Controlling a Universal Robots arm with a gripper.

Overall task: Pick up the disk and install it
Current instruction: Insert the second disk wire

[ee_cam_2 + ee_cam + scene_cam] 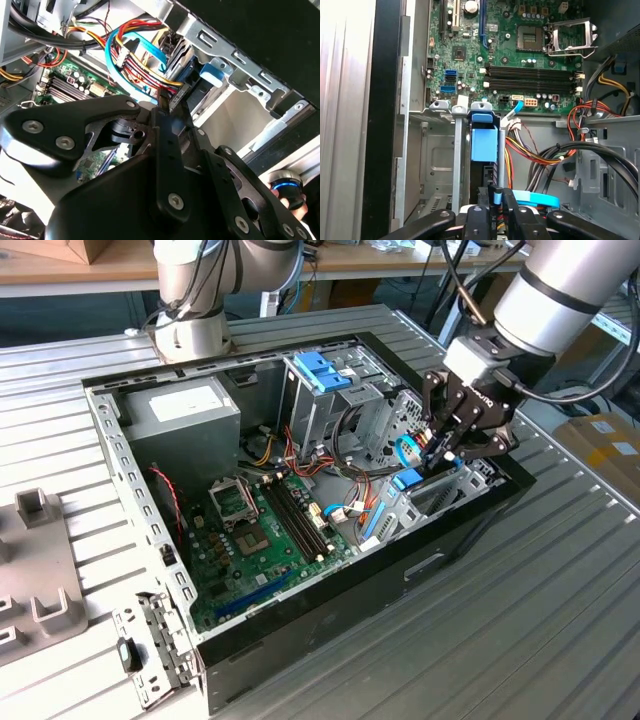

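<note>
Gripper [447, 452] low over the case's drive bay at the exterior view's right, fingers narrow at the disk [407, 479], its blue carrier edge standing in the slot; risk: nearby cables [352, 508] snagging, or tilt jamming it

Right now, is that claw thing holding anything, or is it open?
Gripper: down inside the computer case at the drive bay; fingers closed; what they hold, if anything, cannot be told.

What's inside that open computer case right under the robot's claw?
Under the gripper sits a metal drive bay with a blue plastic piece slotted in, beside coloured cables. The gripper's body covers whatever lies deeper in the bay.
</note>
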